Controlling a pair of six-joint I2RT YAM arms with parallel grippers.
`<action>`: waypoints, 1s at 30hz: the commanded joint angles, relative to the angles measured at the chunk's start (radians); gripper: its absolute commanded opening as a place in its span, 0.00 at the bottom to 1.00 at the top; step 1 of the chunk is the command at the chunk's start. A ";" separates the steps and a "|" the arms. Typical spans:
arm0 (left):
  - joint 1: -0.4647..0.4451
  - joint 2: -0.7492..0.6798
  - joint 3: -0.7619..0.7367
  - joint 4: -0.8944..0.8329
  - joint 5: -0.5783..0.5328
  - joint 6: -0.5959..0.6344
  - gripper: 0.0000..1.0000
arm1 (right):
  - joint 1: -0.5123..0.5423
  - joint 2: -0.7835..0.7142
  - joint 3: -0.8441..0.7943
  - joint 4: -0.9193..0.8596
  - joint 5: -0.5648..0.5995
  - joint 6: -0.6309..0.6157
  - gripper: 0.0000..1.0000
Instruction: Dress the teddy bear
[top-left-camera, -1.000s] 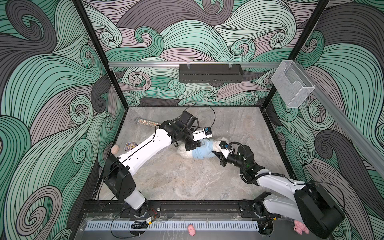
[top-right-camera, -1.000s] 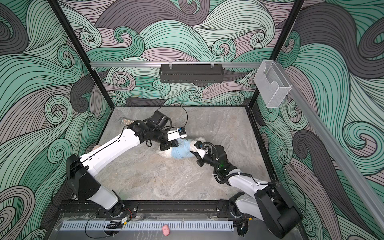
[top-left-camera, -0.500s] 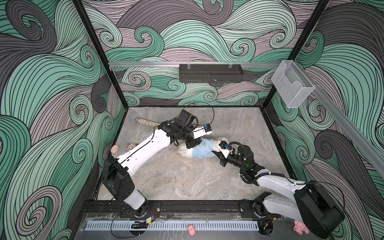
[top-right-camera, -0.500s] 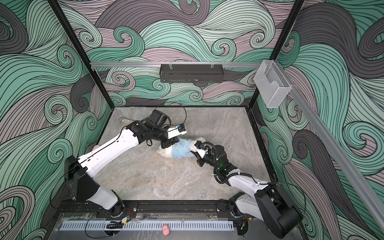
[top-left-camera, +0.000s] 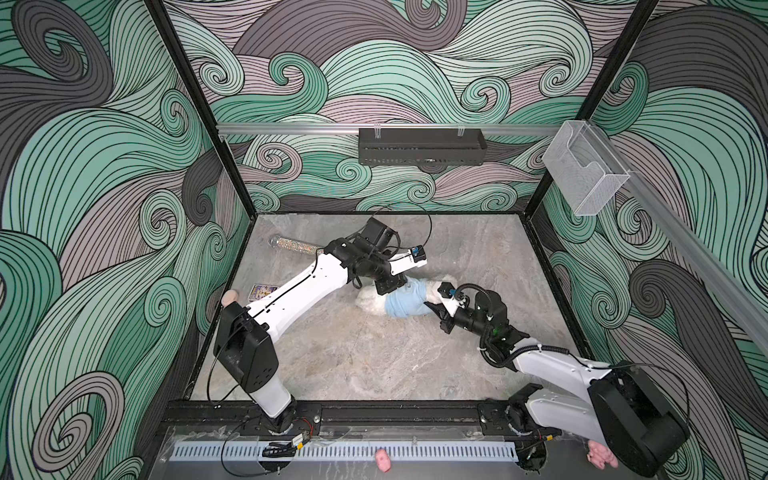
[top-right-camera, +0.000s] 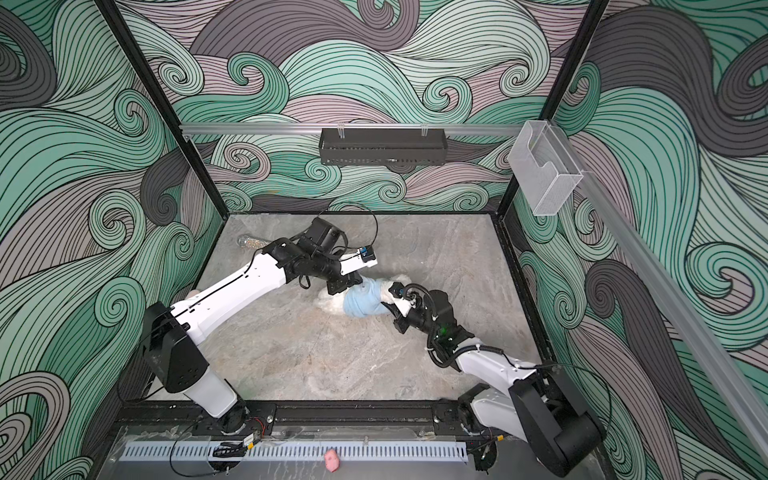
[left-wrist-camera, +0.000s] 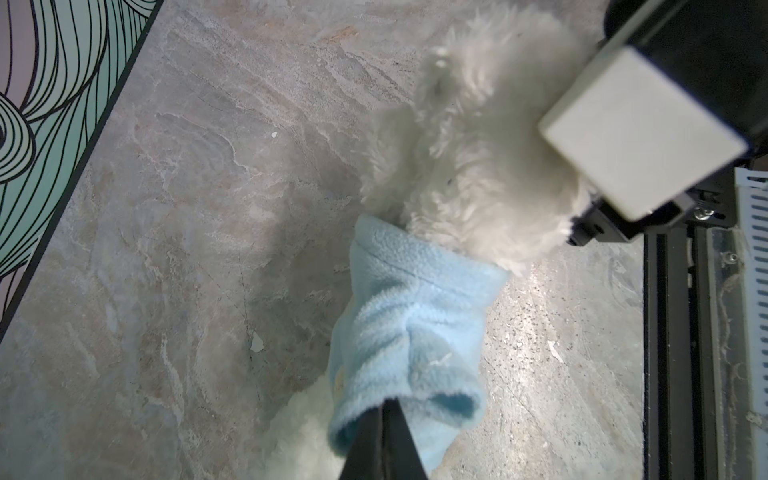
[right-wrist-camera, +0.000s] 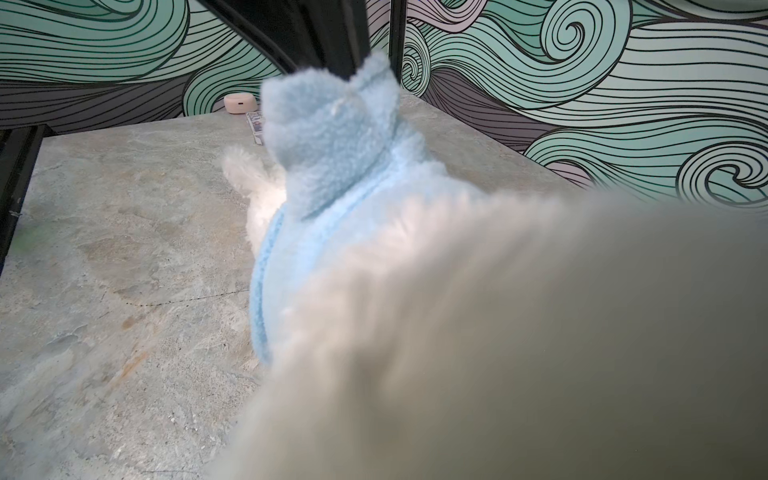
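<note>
At mid-frame on the bench (top-left-camera: 374, 361), we see the teddy bear (top-left-camera: 369, 300) half inside a blue fleece (top-left-camera: 401, 303); left fingers (left-wrist-camera: 380, 440) clamp its cuff, right fingers (top-left-camera: 430, 308) closed, hold hidden; a hard tug may drag the bear or slip off.

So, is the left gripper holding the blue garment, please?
Yes, the left gripper pinches the rim of the blue garment worn by the teddy bear.
</note>
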 joint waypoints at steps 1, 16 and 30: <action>0.000 0.010 0.033 0.044 0.073 -0.045 0.10 | 0.010 -0.022 -0.003 0.050 -0.009 -0.021 0.00; 0.000 0.077 0.093 -0.106 0.043 -0.016 0.25 | 0.012 -0.029 -0.003 0.044 -0.003 -0.024 0.00; -0.003 0.127 0.205 -0.393 0.073 0.148 0.36 | 0.012 -0.020 0.002 0.046 -0.004 -0.026 0.00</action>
